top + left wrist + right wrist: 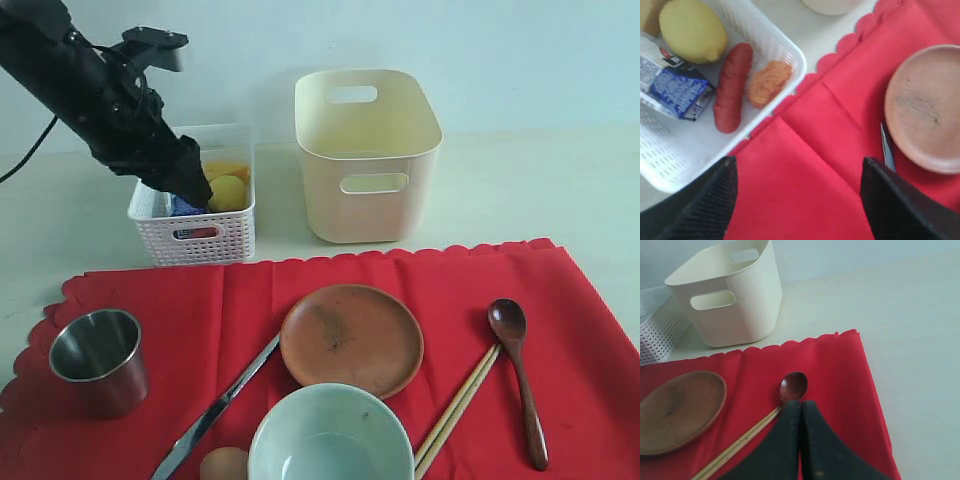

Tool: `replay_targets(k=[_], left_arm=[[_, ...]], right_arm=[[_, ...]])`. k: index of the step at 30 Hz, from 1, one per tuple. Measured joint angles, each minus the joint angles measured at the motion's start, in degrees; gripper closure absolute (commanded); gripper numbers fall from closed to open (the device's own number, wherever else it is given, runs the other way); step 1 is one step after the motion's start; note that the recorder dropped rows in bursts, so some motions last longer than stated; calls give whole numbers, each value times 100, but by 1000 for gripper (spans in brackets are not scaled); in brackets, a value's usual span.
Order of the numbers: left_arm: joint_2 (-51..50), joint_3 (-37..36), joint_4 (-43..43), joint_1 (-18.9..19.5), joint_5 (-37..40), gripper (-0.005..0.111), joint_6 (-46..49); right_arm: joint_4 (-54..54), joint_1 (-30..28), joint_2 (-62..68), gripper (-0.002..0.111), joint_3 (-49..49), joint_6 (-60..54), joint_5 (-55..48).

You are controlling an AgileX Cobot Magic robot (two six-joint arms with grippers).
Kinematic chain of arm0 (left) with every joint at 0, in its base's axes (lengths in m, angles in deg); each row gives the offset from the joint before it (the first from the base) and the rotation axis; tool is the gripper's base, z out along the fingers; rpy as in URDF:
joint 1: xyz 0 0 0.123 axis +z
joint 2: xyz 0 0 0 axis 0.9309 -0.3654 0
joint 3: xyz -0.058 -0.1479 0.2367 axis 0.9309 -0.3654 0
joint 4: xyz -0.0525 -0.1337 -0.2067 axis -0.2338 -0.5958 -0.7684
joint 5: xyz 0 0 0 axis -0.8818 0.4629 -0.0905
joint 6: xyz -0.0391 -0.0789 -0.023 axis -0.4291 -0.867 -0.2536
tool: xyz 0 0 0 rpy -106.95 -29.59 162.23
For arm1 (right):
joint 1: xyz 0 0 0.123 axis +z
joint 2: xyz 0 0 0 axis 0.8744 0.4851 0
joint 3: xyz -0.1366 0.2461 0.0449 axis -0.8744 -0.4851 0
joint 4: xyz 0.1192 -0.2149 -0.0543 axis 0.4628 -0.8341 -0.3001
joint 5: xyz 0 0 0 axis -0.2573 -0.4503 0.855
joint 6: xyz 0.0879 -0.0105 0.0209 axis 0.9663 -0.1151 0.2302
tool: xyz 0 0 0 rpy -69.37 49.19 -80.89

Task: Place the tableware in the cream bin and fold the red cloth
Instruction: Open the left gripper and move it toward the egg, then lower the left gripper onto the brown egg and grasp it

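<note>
The red cloth [250,300] lies flat across the front of the table. On it stand a steel cup [97,358], a knife [215,412], a brown plate [351,338], a pale green bowl [330,438], wooden chopsticks [455,410] and a dark spoon [520,375]. The cream bin [368,150] stands behind the cloth. My left gripper [195,195] hangs open and empty over the white basket's front edge, above the cloth [798,162]. My right gripper [800,402] is shut with nothing in it, above the spoon [794,386], whose handle it hides; the exterior view does not show it.
A white lattice basket [205,238] left of the bin holds a lemon [692,30], a sausage [732,87], a blue-white carton [677,87] and an orange piece [769,82]. An egg [224,466] sits by the bowl at the front edge. Bare table lies right of the cloth.
</note>
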Motion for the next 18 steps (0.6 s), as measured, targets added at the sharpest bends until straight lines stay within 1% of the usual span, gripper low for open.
replay_targets(k=[6,11,14,16,18], left_arm=[[645,-643,-487,0,228,40,687],[1171,-1203,-847,-11,620,40,1300],[1487,-1476,-801,-162,834,40,1480],[1654,-1625,-708,-335,929,40,1526],[1821,-1767,-573,-600,992,40,1543]], right_arm=[[0,0,0,108,0,0,0],[0,0,0,108,0,0,0],[0,0,0,108,0,0,0],[0,0,0,108,0,0,0],[0,0,0,108,0,0,0]])
